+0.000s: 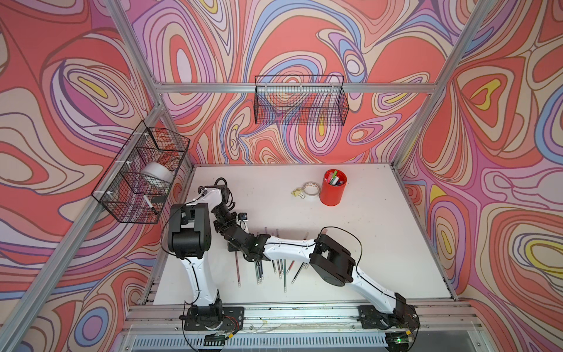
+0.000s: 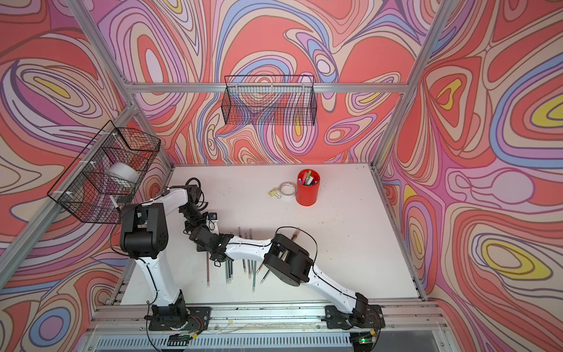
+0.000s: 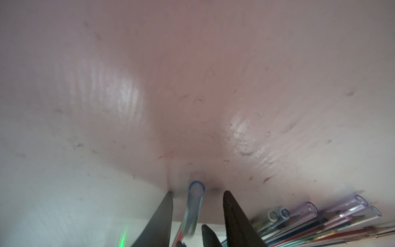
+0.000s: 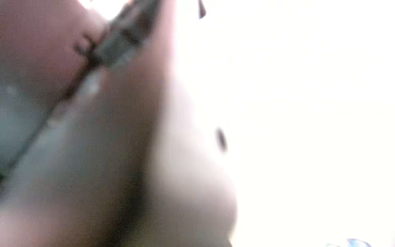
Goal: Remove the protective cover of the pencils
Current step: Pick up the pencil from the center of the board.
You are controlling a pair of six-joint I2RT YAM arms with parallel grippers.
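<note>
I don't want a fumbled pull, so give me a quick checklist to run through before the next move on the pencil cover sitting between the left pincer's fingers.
1. Left pincer straddling the clear cover: ok, open, fingers flank it with gaps.
2. Cover seated on its pencil: no, it looks empty, a reddish shaft shows beside its lower end.
3. Right pincer holding that pencil: cannot tell, its wrist view is blurred.
4. Other covered pencils clear of the left pincer: ok, they lie apart.
5. Red cup clear of both arms: ok, well away.
</note>
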